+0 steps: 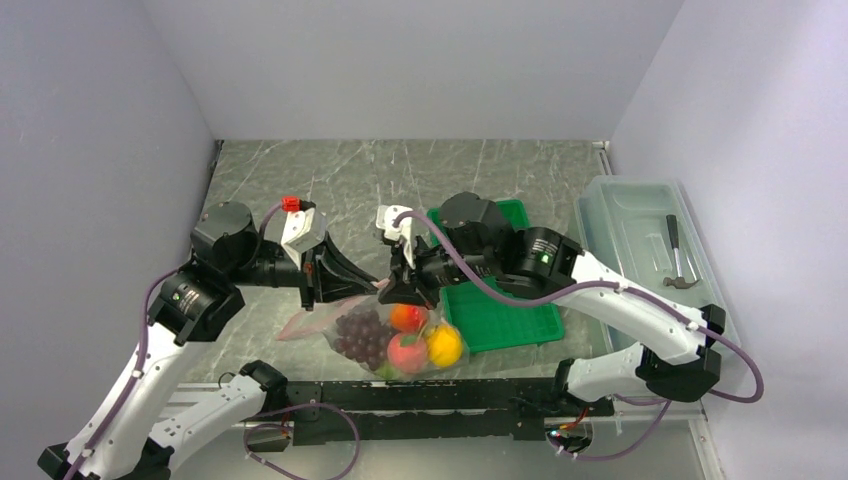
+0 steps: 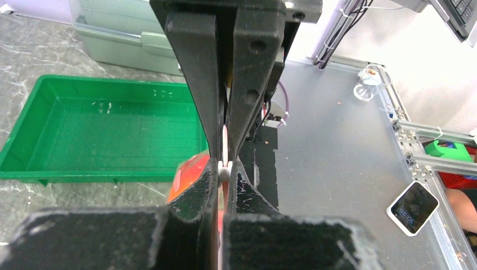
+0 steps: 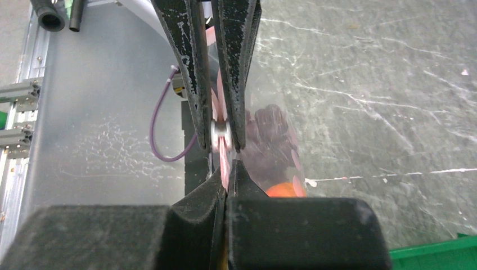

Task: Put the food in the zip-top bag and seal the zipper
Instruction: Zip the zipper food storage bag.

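Both the left gripper (image 2: 225,169) and the right gripper (image 3: 224,140) are clamping the pink zipper (image 3: 223,160) of the bag (image 1: 335,318), risking slippage and unsealed gaps if sliding unevenly.

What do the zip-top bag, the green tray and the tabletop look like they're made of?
The zip-top bag looks like thin clear plastic film, glossy and crinkled; the food shows through it. The green tray seems rigid moulded plastic, slightly shiny, with a grid pressed into its floor. The tabletop is dark grey with white veins, marble-like, though possibly a printed laminate.
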